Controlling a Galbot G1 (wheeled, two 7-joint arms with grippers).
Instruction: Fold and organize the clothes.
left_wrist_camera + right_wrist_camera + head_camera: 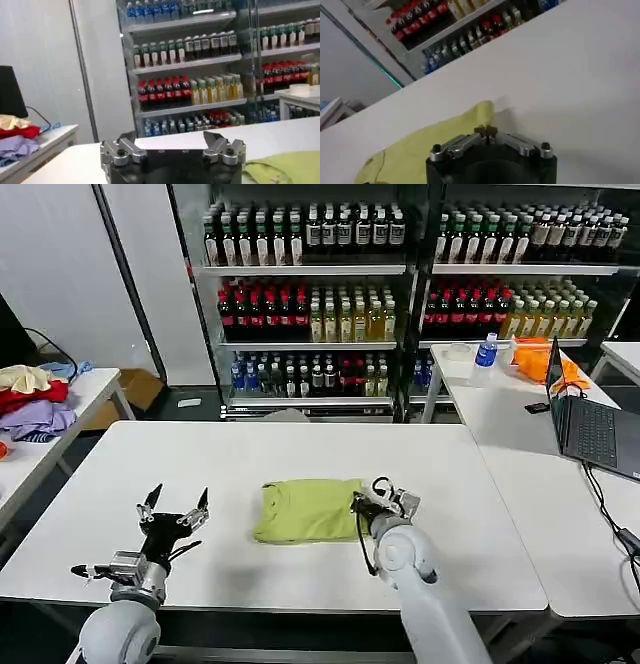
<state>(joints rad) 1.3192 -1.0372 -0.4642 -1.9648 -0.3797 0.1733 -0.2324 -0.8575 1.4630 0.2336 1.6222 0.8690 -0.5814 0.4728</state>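
- The white tabletop [120,474] fills the foreground; behind it stand shelves of bottled drinks [300,294], and a second white table at the right carries a laptop [590,424] and an orange cloth [535,359].
- At the far left, a side table bears a garment pile [30,404] in red, purple and cream.
- The lime T-shirt [305,509] lies folded into a compact rectangle near the middle of the tabletop, slightly toward the near edge.
- The right tool [366,502] sits at the T-shirt's right edge; the right wrist view shows its fingertips [480,131] pressed together at the cloth's corner, and whether any fabric is pinched between them cannot be told.
- The left tool [178,502] hovers over bare tabletop, well left of the T-shirt, fingers spread wide and holding nothing.
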